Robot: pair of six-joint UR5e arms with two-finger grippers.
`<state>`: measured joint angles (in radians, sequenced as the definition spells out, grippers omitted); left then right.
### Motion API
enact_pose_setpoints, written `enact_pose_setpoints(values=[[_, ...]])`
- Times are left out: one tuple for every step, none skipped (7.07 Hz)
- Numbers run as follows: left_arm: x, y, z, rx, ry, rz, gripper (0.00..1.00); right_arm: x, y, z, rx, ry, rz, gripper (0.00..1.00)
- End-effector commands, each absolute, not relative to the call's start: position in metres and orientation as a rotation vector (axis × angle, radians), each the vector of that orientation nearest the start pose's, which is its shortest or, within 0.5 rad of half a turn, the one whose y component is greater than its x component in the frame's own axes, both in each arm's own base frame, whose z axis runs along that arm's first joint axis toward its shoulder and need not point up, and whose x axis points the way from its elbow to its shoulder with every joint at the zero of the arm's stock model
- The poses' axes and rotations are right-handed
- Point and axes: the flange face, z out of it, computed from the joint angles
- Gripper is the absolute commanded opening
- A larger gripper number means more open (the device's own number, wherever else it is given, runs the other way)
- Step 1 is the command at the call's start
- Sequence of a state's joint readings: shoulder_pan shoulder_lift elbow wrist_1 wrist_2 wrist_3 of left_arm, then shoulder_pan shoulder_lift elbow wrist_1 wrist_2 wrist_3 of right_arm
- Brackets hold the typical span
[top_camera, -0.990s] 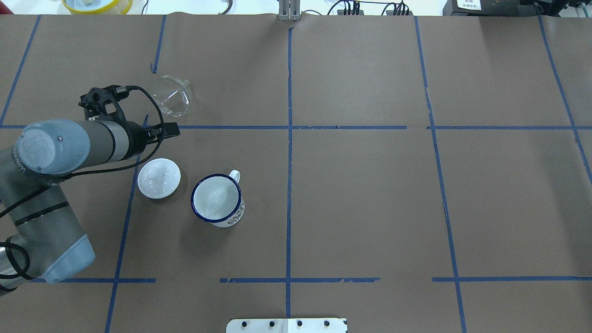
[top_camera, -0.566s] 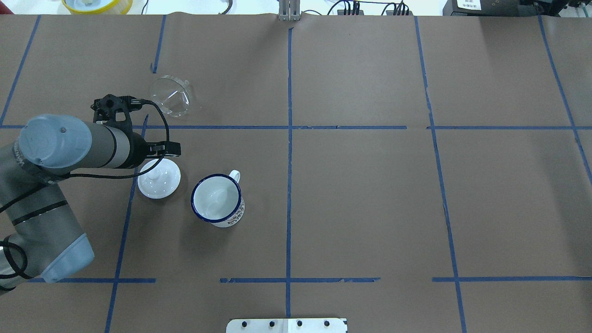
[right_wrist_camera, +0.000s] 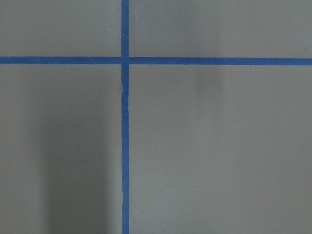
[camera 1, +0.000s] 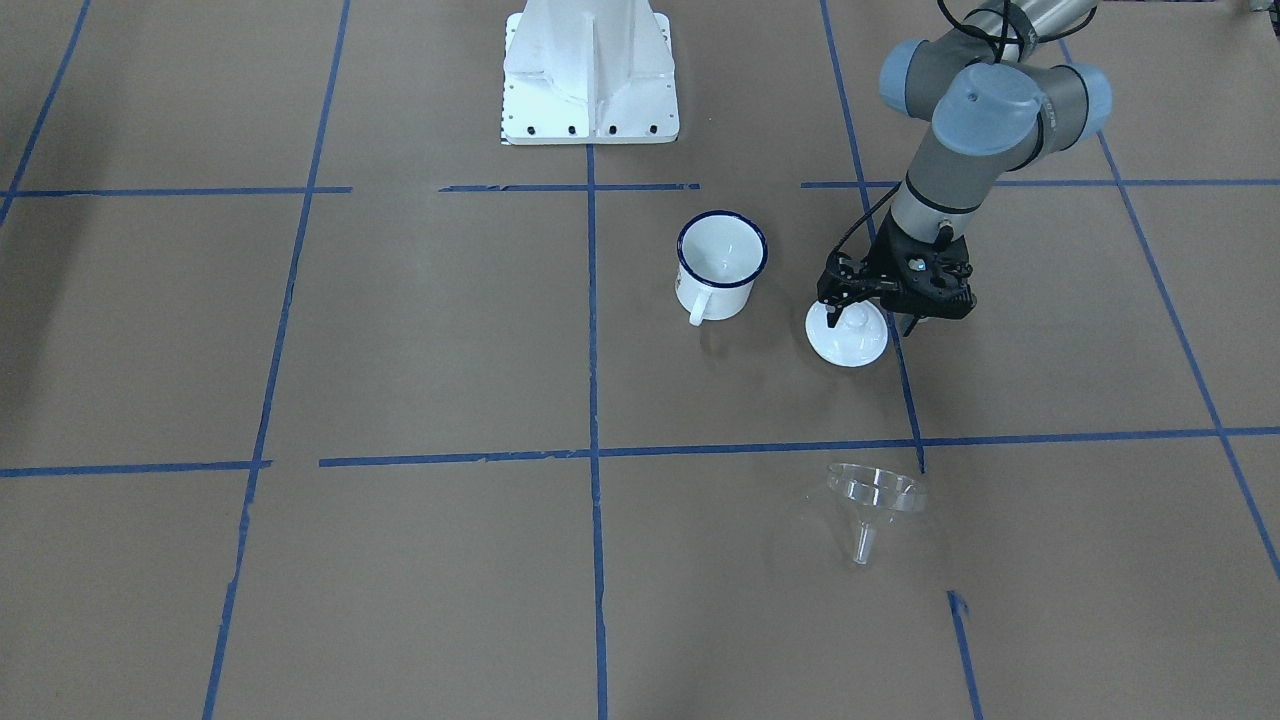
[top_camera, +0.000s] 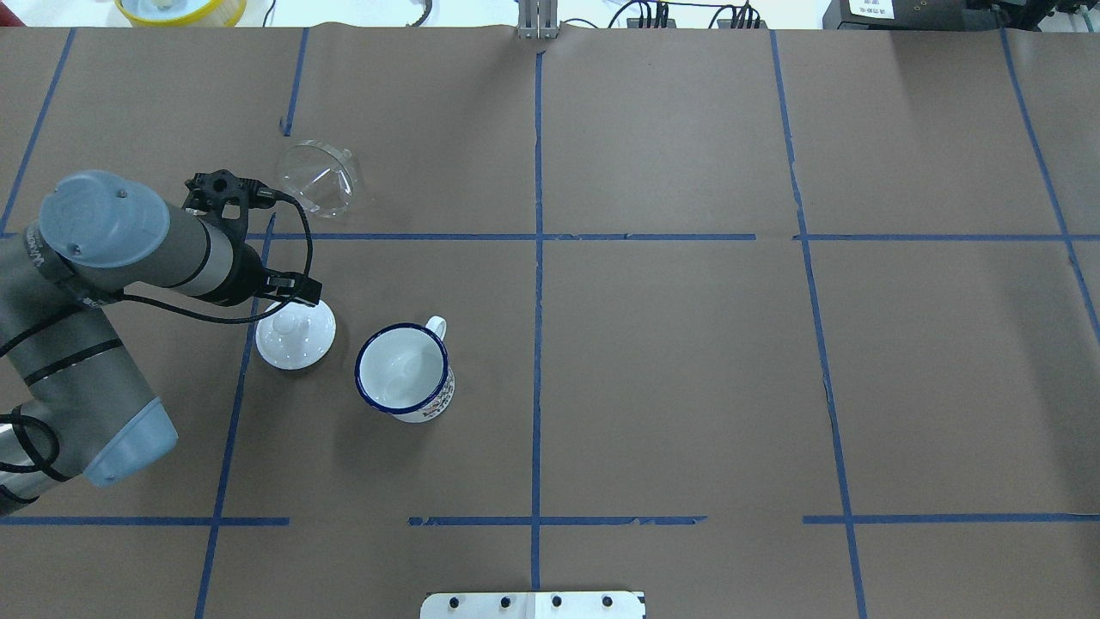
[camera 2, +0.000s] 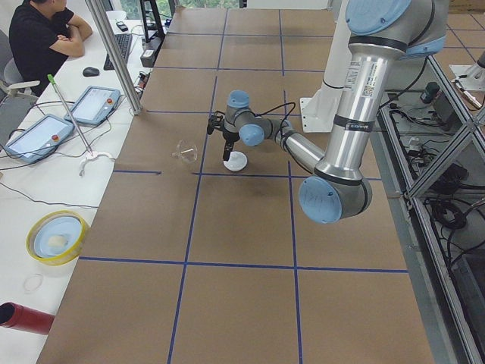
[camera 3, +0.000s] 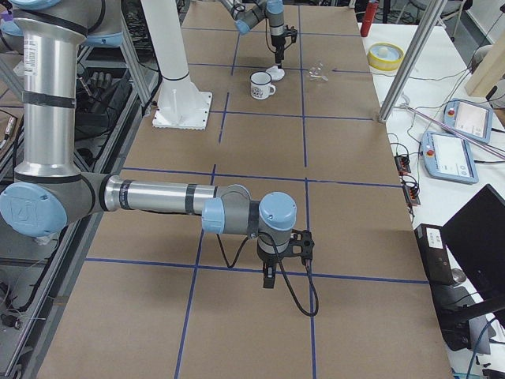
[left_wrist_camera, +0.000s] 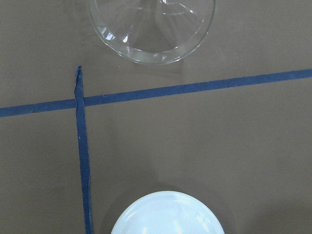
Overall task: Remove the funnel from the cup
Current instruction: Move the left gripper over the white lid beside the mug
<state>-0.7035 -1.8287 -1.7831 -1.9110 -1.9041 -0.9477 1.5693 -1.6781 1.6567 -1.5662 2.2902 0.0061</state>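
Observation:
The clear funnel [top_camera: 318,178] lies tipped on the brown table, apart from the cup; it also shows as the funnel [camera 1: 875,495] and fills the top of the left wrist view, funnel [left_wrist_camera: 151,29]. The white cup [top_camera: 404,371] with a dark blue rim stands upright and empty, cup [camera 1: 720,262]. My left gripper [camera 1: 870,320] hangs open, pointing down over the robot-side edge of a white lid, holding nothing. My right gripper [camera 3: 268,280] shows only in the exterior right view, low over bare table far from the cup; it is open.
A white round lid [top_camera: 295,334] with a knob lies between the funnel and the cup, left of the cup. The robot's white base [camera 1: 590,75] stands behind the cup. Blue tape lines cross the brown paper. A person sits at the far side table [camera 2: 45,34].
My left wrist has swung back from beside the funnel toward the robot and now hangs over the lid. The funnel, cup and lid have not moved.

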Motion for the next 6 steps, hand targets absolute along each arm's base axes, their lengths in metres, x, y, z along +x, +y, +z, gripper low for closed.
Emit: enact_pose_setpoints(values=[[0.3911, -0.4630, 0.3923, 0.240, 0.819, 0.063, 0.87, 0.0670, -0.4451, 0.6701, -0.019, -0.719, 0.010, 1.00], [0.3928, -0.4630, 0.3940, 0.235, 0.815, 0.064, 0.86, 0.0670, -0.4451, 0.6701, -0.019, -0.719, 0.010, 1.00], [0.3927, -0.4630, 0.3957, 0.233, 0.813, 0.064, 0.84, 0.0670, -0.4451, 0.6701, -0.019, -0.719, 0.010, 1.00], [0.3936, -0.4613, 0.3975, 0.229, 0.811, 0.066, 0.82, 0.0670, -0.4451, 0.6701, -0.019, -0.719, 0.010, 1.00], [0.3933, -0.4608, 0.3962, 0.229, 0.813, 0.066, 0.82, 0.0670, -0.4451, 0.6701, -0.019, -0.719, 0.010, 1.00], [0.3933, -0.4607, 0.3962, 0.226, 0.814, 0.062, 0.79, 0.0670, -0.4451, 0.6701, -0.019, -0.719, 0.010, 1.00]])
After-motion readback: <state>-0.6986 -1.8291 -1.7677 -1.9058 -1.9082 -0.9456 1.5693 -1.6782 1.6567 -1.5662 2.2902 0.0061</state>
